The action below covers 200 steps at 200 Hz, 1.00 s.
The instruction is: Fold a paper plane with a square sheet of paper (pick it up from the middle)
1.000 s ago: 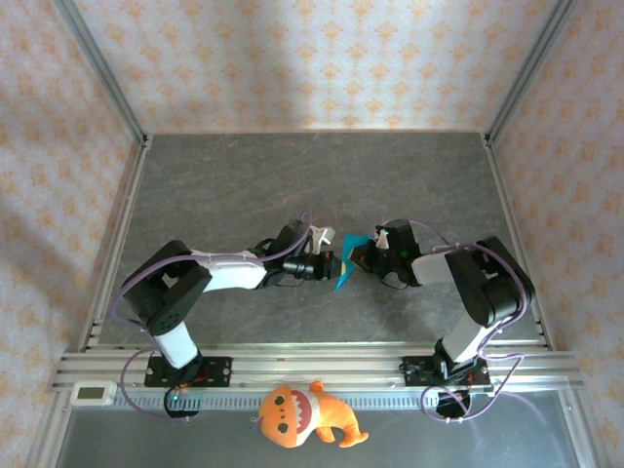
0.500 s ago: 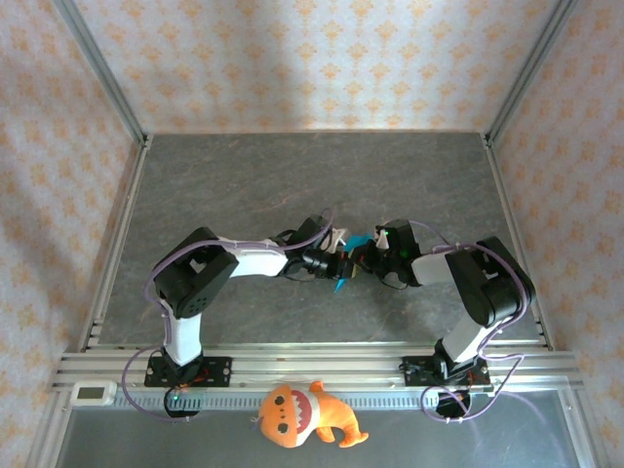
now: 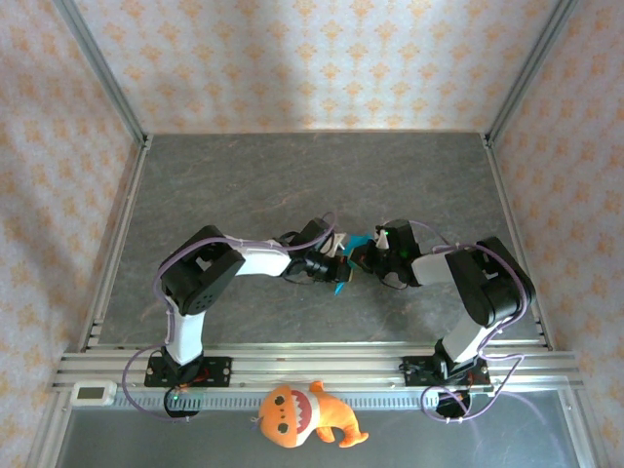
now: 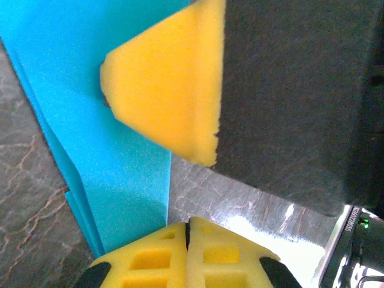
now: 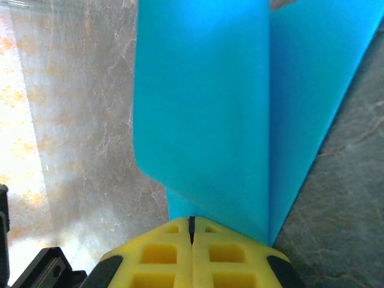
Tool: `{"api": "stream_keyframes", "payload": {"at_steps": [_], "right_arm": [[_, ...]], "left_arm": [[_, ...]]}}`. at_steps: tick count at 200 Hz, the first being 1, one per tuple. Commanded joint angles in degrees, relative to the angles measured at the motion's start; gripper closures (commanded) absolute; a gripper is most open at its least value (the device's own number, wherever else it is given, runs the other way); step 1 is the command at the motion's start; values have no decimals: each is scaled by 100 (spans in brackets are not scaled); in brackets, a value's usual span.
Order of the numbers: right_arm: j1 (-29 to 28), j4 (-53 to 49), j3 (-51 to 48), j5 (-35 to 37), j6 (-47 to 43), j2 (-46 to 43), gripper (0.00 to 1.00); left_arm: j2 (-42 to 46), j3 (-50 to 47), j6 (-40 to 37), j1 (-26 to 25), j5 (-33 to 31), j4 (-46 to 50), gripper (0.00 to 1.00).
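The square sheet of paper (image 3: 340,284) is bright cyan, creased into a pointed shape, and held on edge above the table's middle. My right gripper (image 3: 357,258) comes in from the right. In the right wrist view the right gripper (image 5: 192,223) is shut on the paper (image 5: 204,108), whose folded layers rise from the fingertips. My left gripper (image 3: 341,265) meets it from the left. In the left wrist view the left gripper (image 4: 188,228) is shut, the paper (image 4: 90,150) passes beside its left finger, and one yellow pad of the right gripper's fingers (image 4: 162,90) presses on the sheet.
An orange plush toy (image 3: 302,414) lies in front of the rail between the arm bases. A small white device (image 3: 95,393) sits at the near left corner. Grey marbled table (image 3: 244,185) stretches behind the grippers, fenced by metal posts and patterned walls.
The left arm has swung its elbow rightwards and pushed its gripper up against the paper and the right gripper. The right arm has stayed put with the paper.
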<state>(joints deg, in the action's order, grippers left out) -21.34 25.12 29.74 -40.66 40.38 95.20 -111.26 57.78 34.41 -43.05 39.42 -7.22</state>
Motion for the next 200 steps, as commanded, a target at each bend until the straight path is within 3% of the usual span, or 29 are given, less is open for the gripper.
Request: {"api": "stream_keyframes", "payload": {"at_steps": [1, 200], "right_arm": [[26, -520, -159, 646, -152, 184, 96], [33, -646, -108, 686, -188, 175, 96]], "left_arm": [[33, -219, -95, -55, -207, 255, 100], [1324, -1356, -780, -352, -688, 1156, 99]]}}
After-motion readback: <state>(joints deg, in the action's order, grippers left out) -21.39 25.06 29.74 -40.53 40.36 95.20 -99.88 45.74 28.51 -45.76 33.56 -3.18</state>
